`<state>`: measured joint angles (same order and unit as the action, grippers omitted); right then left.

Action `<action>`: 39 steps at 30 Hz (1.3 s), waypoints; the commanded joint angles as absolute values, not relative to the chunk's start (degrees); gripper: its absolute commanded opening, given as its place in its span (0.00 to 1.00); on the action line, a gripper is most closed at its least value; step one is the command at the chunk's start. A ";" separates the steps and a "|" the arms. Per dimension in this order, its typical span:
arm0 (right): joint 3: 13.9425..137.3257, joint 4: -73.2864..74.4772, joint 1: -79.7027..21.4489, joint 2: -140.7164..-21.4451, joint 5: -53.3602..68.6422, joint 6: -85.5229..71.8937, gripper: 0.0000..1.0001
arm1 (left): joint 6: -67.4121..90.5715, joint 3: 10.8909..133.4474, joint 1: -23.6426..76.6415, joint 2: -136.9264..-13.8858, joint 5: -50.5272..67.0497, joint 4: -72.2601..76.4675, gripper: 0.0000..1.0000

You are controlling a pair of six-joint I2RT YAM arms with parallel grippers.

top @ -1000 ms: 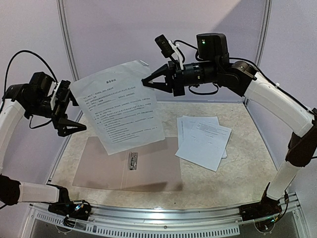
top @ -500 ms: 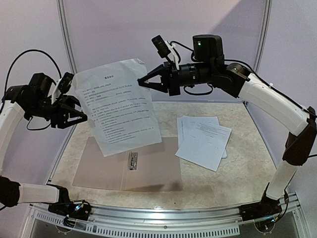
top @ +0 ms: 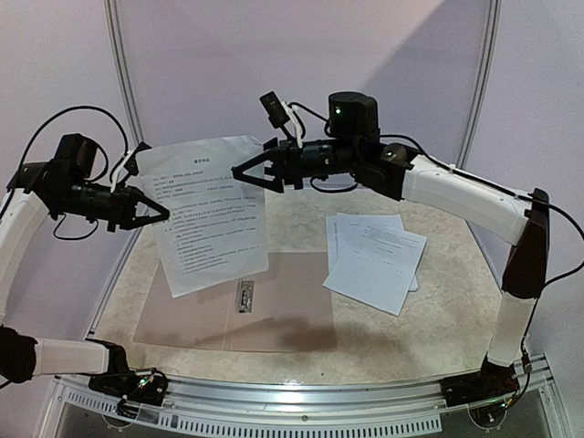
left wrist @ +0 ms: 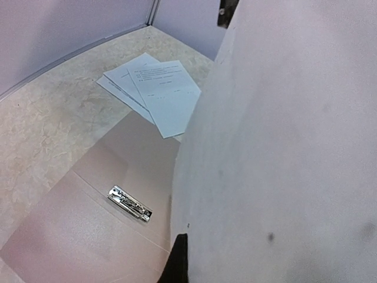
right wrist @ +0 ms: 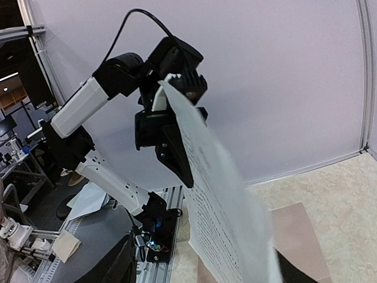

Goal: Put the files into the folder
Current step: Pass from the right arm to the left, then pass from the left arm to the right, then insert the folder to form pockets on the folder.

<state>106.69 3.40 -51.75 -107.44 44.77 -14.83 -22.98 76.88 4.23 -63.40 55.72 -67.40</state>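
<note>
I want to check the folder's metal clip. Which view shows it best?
The left wrist view: the clip lies close and unobstructed on the open folder. The top external view shows the clip small, below the held sheet. The right wrist view does not show it.

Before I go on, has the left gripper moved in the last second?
Yes: the left gripper turned and came down slightly, closing on the raised sheet's edge.

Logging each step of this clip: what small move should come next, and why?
Probably close the right gripper on the sheet again, further in: its jaws stand open at the right edge, while the left gripper is shut on the left edge and can hold it meanwhile.
</note>
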 commanded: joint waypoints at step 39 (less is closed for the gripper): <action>104.34 -2.45 -52.01 -130.85 20.00 -40.34 0.00 | -30.85 65.86 -7.02 -69.50 11.08 -67.27 1.00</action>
